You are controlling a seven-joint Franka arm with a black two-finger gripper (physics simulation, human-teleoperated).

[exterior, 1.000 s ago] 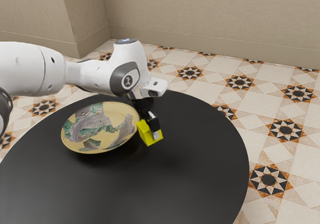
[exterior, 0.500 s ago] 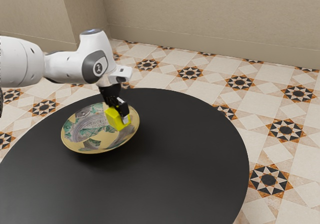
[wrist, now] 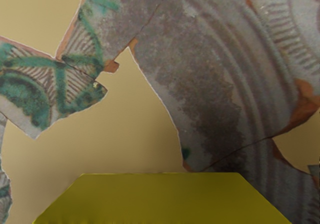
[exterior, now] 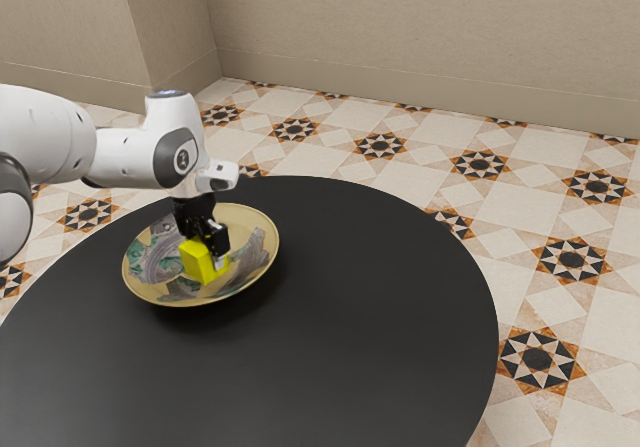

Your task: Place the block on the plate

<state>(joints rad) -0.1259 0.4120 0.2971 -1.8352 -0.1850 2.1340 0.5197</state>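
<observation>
My black gripper (exterior: 208,252) is over the plate in the exterior view, shut on the yellow block (exterior: 196,261). The block is slightly tilted and low inside the outline of the patterned plate (exterior: 262,229); whether its underside touches the plate, I cannot tell. In the wrist view the yellow block (wrist: 160,199) spans the lower edge, with the plate's cream and grey-green surface (wrist: 135,108) behind it.
The plate rests on a round black table (exterior: 380,307), towards the exterior view's left. Beyond the table's edge lie a patterned tile floor (exterior: 480,163) and a beige wall (exterior: 420,37).
The arm has carried the block from beside the plate's rim to over the plate, toward the exterior view's left. In the latest half second my hand has come lower with it.
</observation>
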